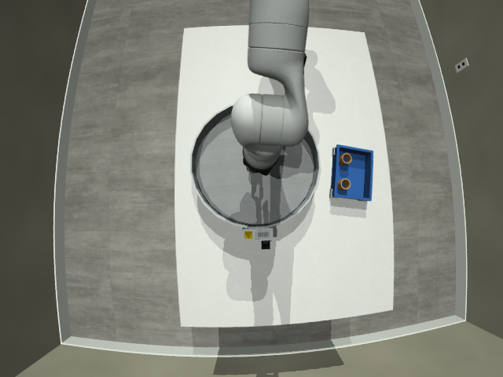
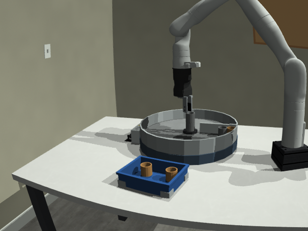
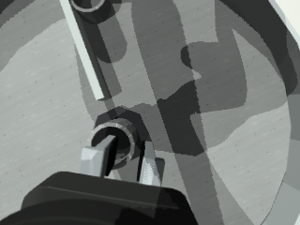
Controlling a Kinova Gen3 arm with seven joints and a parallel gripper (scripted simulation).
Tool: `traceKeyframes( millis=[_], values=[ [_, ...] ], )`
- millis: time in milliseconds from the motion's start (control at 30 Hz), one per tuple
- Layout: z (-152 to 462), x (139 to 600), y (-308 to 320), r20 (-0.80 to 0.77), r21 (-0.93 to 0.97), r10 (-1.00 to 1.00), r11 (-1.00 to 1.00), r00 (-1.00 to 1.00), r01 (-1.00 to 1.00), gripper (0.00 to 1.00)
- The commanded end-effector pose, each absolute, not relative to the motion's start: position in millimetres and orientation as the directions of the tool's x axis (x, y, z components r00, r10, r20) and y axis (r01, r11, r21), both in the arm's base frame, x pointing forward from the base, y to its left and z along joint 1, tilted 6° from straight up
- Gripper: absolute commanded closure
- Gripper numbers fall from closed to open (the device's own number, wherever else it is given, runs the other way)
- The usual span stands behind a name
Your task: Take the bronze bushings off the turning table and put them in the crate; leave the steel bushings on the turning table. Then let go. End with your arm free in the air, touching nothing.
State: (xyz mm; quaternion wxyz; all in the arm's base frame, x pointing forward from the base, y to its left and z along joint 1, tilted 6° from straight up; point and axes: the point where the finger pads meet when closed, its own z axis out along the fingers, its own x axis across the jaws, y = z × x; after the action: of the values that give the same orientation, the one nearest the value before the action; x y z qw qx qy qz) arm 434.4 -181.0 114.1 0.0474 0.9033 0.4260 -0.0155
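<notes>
White tabletop (image 1: 345,263) (image 2: 82,169) bears blue crate (image 1: 360,198) (image 2: 141,186), two bronze bushings (image 1: 345,159) (image 2: 146,169) inside.

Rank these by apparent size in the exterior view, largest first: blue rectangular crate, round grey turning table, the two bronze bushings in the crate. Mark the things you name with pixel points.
1. Round grey turning table (image 1: 219,170) (image 2: 169,146) (image 3: 37,94)
2. Blue rectangular crate (image 1: 359,178) (image 2: 144,186)
3. Cylindrical bronze bushings, left (image 1: 339,185) (image 2: 146,171) and right (image 1: 341,162) (image 2: 170,175): too alike to rank

Yellow sticker (image 1: 247,235): a dark warning triangle is shown, its point turned down in the top view
White label (image 1: 263,234): a row of dark upright bars is printed, too small to be read
Box (image 1: 254,234) (image 2: 135,135): both are carried on it, side by side, at the rim of the turning table (image 1: 319,166) (image 2: 198,146) (image 3: 294,131)
</notes>
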Motion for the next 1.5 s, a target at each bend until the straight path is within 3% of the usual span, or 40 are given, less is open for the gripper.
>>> traceKeyframes(
  millis=[0, 1467],
  values=[
    [116, 435, -181, -0.067, 0.076, 0.768, -0.632, 0.637, 0.771, 0.53],
    [137, 435, -179, -0.067, 0.076, 0.768, -0.632, 0.637, 0.771, 0.53]
  ],
)
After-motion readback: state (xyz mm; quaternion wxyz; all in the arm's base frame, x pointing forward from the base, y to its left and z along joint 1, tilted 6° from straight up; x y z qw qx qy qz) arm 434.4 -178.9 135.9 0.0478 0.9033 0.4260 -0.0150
